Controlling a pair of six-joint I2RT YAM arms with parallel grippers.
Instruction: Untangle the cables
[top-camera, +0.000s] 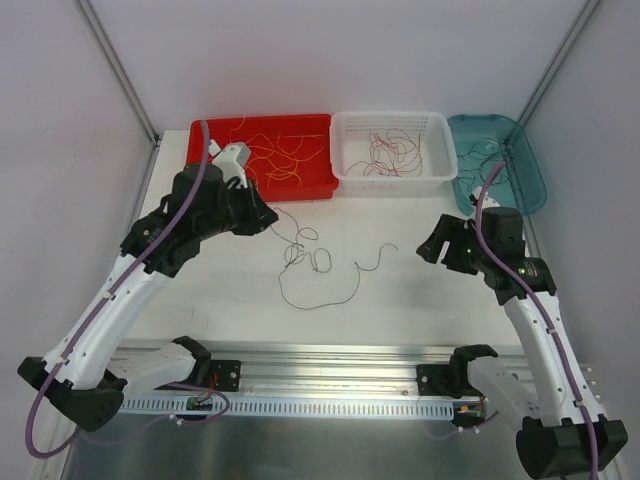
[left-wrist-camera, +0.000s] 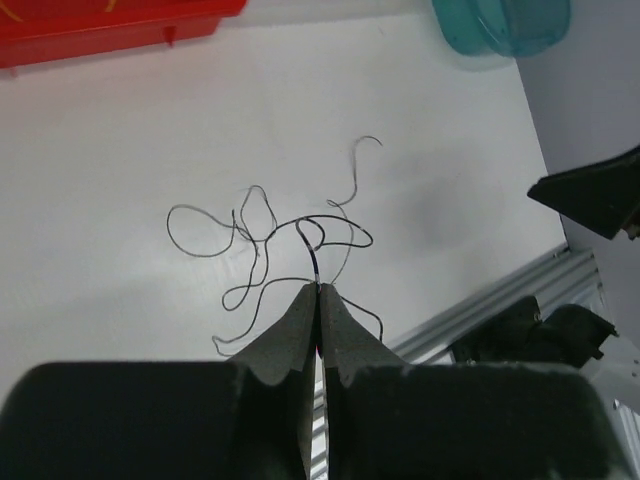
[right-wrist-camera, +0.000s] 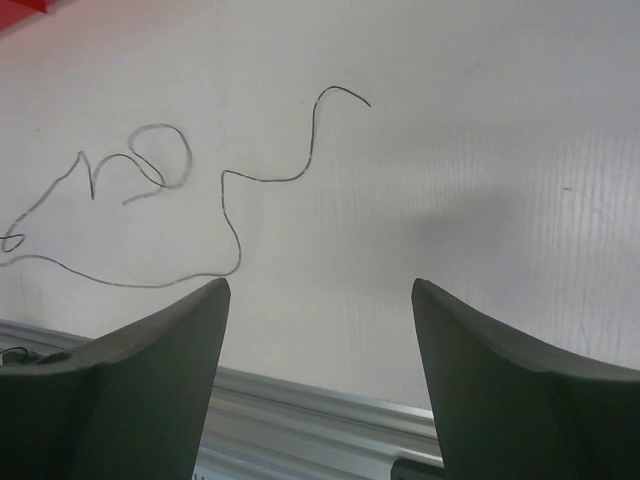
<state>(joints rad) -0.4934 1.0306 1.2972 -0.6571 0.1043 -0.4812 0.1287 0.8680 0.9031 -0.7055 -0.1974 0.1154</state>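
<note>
A loose tangle of thin black cables (top-camera: 310, 262) lies on the white table between the arms. In the left wrist view it shows as several loops (left-wrist-camera: 262, 232). My left gripper (left-wrist-camera: 318, 288) is shut on one black strand that rises from the tangle to its fingertips. In the top view this gripper (top-camera: 271, 217) is just up and left of the tangle. My right gripper (right-wrist-camera: 320, 288) is open and empty, above bare table to the right of a curly strand (right-wrist-camera: 232, 178). In the top view it (top-camera: 429, 248) sits to the right of the cables.
A red bin (top-camera: 316, 186) with yellow-orange wires, a white basket (top-camera: 392, 184) with dark red wires and a teal bin (top-camera: 531, 178) with black wires stand along the back. A metal rail (top-camera: 330, 372) runs along the near edge.
</note>
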